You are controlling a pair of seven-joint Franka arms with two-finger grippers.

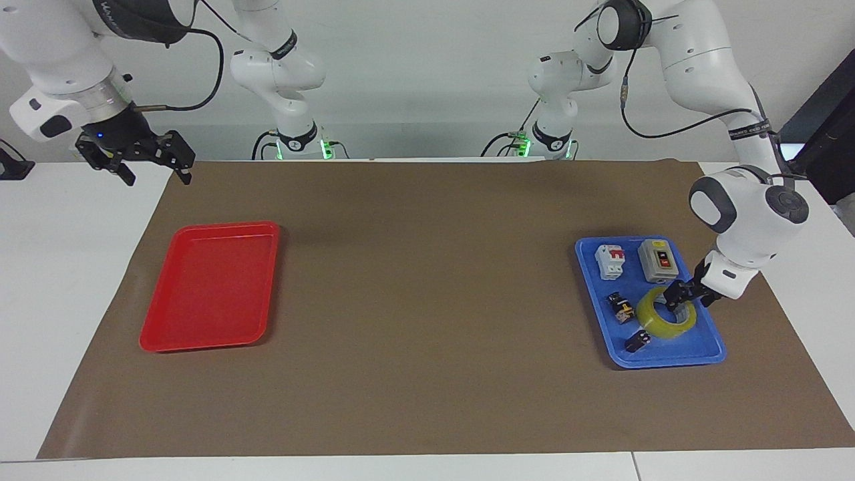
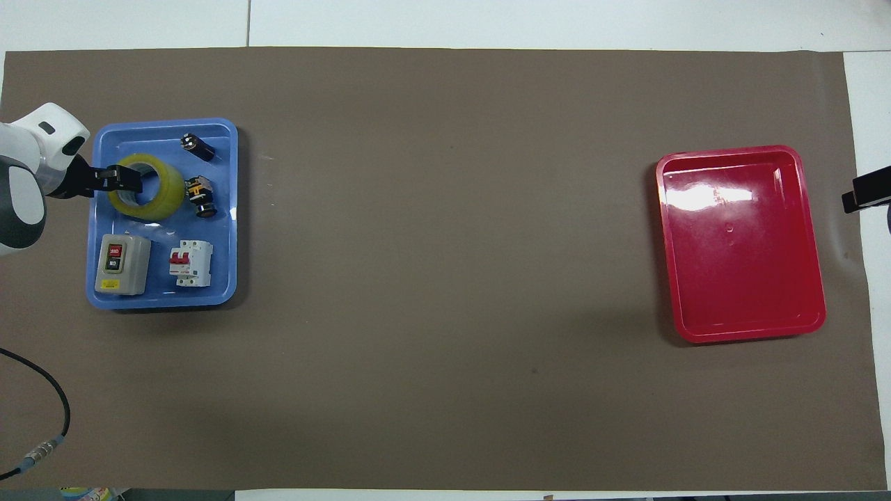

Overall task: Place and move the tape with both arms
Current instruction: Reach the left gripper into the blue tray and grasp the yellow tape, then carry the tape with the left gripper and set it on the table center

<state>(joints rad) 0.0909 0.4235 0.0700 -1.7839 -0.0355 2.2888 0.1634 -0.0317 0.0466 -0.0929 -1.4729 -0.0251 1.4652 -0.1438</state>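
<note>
The tape [image 1: 666, 314] lies flat in the blue tray [image 1: 695, 354], hole upward. The left gripper [image 1: 673, 298], fingers parted, straddles the roll's rim at the edge toward the left arm's end of the table, not yet clenched. The right gripper [image 1: 143, 157] waits, fingers apart, near the red tray [image 1: 210, 286].

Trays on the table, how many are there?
2. The blue tray, holding the tape roll and electrical parts, lies toward the left arm's end of the table; the empty red tray lies toward the right arm's end. None appear hidden.

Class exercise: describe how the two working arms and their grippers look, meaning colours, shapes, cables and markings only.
Both arms are glossy white rounded segments with dark grey joint sections. Black cables loop along them. The left gripper and right gripper are black and two-fingered; the right one shows a small blue light above it.
</note>
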